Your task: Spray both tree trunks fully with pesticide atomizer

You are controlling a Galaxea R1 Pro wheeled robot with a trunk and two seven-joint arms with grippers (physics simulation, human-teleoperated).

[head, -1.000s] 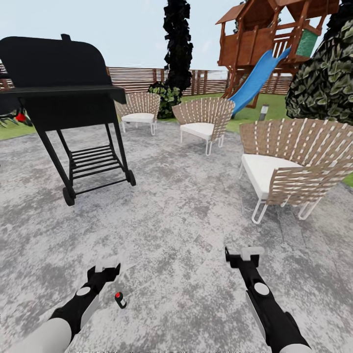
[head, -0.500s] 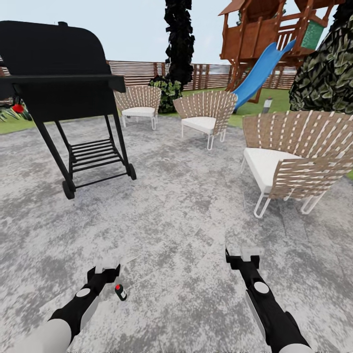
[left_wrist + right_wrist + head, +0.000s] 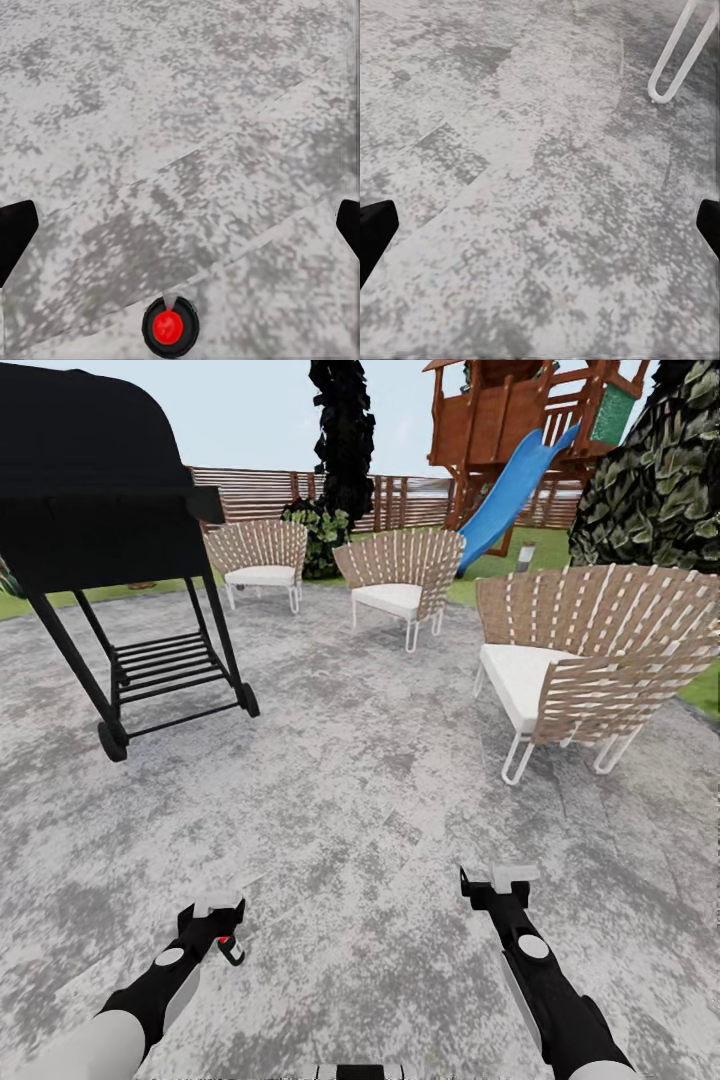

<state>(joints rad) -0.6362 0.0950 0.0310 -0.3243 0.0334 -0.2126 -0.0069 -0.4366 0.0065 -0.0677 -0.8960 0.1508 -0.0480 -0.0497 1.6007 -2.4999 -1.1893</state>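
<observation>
Ground: a mottled grey-and-white stone patio (image 3: 360, 780) runs under both arms; green lawn (image 3: 500, 565) begins beyond the chairs.
Atomizer: the pesticide atomizer (image 3: 232, 948), a small black bottle with a red cap, sits on the paving just beside the left gripper's tip. In the left wrist view it shows from above as a black ring around a red top (image 3: 170, 327), on the paving between the two dark fingertips, touching neither.
Left gripper: the left gripper (image 3: 218, 905) hangs low over the paving, its fingers (image 3: 15, 236) spread wide apart, nothing held.
Right gripper: the right gripper (image 3: 508, 878) hovers over bare stone, fingers (image 3: 373, 229) likewise wide apart and empty. A white wire chair leg (image 3: 679, 52) shows in its wrist view.
Grill: a black barbecue grill (image 3: 95, 530) on wheels stands ahead on the left.
Seats: three woven chairs with white cushions; the nearest chair (image 3: 590, 660) on the right, a middle chair (image 3: 400, 582) and a far chair (image 3: 262, 558) behind.
Background: a slatted wooden fence (image 3: 260, 495), a dark conifer (image 3: 342, 440), a leafy shrub (image 3: 660, 480), and a wooden play tower (image 3: 510, 420) with a blue slide (image 3: 510, 495).
</observation>
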